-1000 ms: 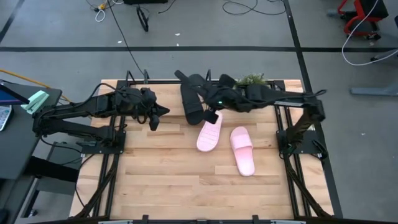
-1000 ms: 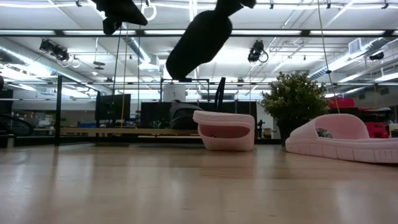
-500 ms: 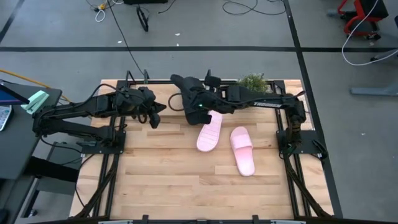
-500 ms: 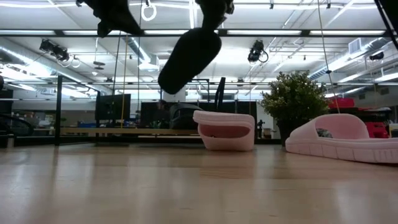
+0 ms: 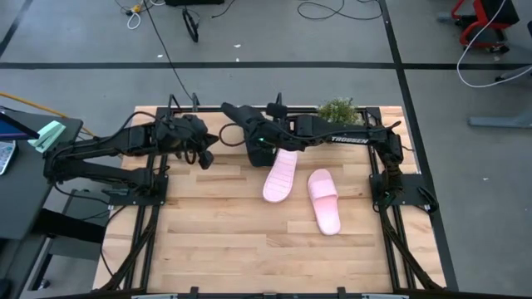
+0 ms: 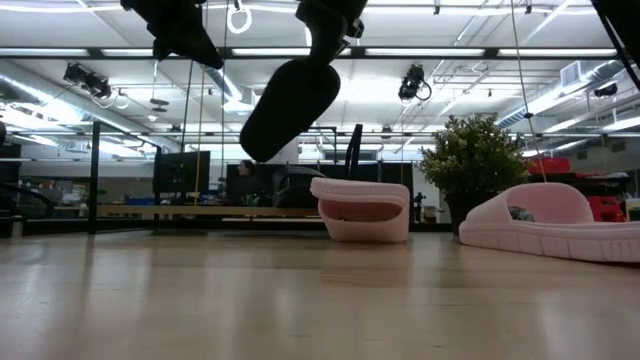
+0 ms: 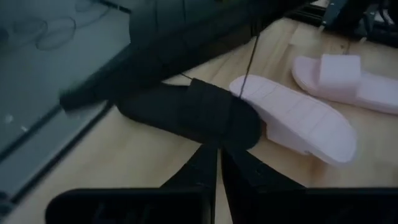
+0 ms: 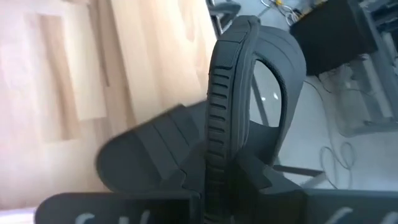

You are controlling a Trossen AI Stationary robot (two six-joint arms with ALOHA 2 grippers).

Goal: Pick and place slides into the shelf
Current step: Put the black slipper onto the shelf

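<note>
Holding black slide (image 5: 241,124) in R gripper (image 5: 264,141), lifted.
I see it near plant (image 5: 337,109); L gripper (image 5: 208,154) clenched, empty.

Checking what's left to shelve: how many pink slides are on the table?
2. One pink slide lies mid-table, just below the carried black slide; the other pink slide lies to its right. None look hidden.

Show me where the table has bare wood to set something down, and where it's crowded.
Free: the whole near half of the table, and the strip left of the two pink slides. Crowded: the far edge, where the right gripper holds a black slide in the air, between the left gripper and the plant.
</note>
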